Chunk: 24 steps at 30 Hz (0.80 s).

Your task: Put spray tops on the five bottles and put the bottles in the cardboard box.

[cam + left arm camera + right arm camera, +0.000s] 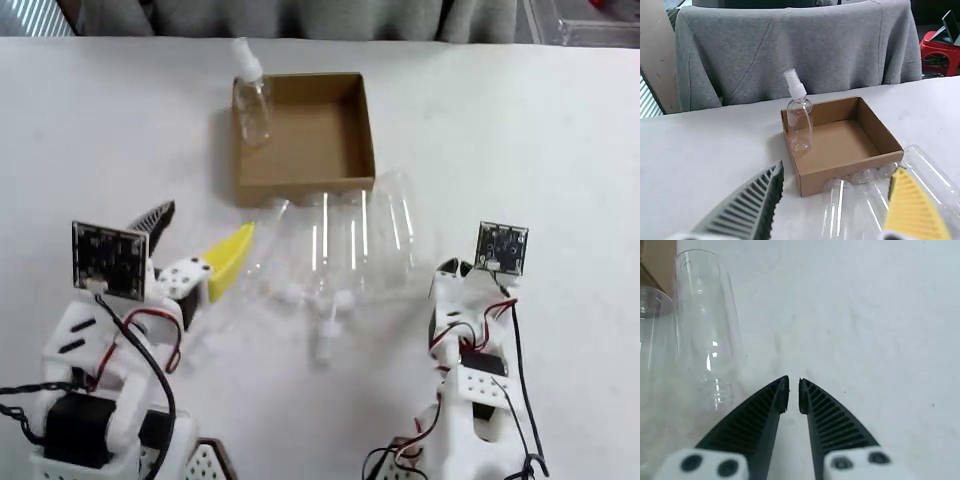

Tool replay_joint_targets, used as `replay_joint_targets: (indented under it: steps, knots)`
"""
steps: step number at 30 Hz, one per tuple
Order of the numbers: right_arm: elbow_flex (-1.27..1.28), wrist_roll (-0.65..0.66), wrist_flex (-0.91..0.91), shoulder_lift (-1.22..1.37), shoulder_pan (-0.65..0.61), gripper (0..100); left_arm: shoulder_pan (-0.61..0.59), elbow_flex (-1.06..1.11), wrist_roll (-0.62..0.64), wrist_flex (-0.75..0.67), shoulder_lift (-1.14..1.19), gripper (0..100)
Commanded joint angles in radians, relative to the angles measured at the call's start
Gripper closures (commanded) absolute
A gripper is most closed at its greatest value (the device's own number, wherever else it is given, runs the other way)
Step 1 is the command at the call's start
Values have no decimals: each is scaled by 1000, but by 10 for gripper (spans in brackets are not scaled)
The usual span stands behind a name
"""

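Upright bottle (800,120): clear, white spray top fitted. It stands inside the cardboard box, against the left wall.
Cardboard box (305,183): open, shallow, brown. It sits on the far middle of the table and holds the upright bottle.
Lying bottles (345,245): clear, on their sides on the table, side by side just near of the box's near wall. There appear to be four, but the exact count is hard to read. The bases point toward the box and the necks point near. The right-most one (705,325) shows a bare threaded neck with no spray top.
White parts (323,343): small pieces on the table by the necks of the lying bottles. They are too blurred to identify.
Left gripper (208,220): on the near left of the table, to the left of the lying bottles. The grey finger (752,205) and the yellow finger (912,207) are spread wide with nothing between them. The yellow finger is just beside the left-most lying bottle.
Right gripper (793,390): on the near right, low over the bare table, just right of the lying bottles. The black fingers are almost together, leaving a narrow slit, and grip nothing.
Table (520,130): white surface.
Grey cloth (790,50): draped behind the far edge of the table.
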Motion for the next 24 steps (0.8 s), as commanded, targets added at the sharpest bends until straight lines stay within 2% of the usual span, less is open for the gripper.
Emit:
replay_joint_targets:
  steps: [1, 6, 8, 11, 13, 16, 19, 21, 24]
  knots:
    - [-2, 12, -15, -7, 10, 982, 44, -17, -2, 103, -45, 679]
    - [-2, 12, -15, -7, 10, 982, 154, -11, -2, 186, -71, 691]
    - [-2, 12, -15, -7, 10, 982, 203, -9, -2, 183, -70, 749]
    - [-2, 12, -15, -7, 10, 982, 272, 11, -2, 158, -71, 910]
    - [-2, 12, -15, -7, 10, 982, 308, 66, -2, 72, -71, 990]
    - [-2, 12, -15, -7, 10, 982, 321, 209, -2, -81, -70, 935]
    - [-2, 12, -15, -7, 10, 982, 315, 370, -2, -284, -70, 980]
    - [-2, 12, -15, -7, 5, 982, 314, 457, -2, -402, -70, 975]
    - [-2, 12, -15, -7, 4, 982, 320, 532, -2, -500, -70, 980]
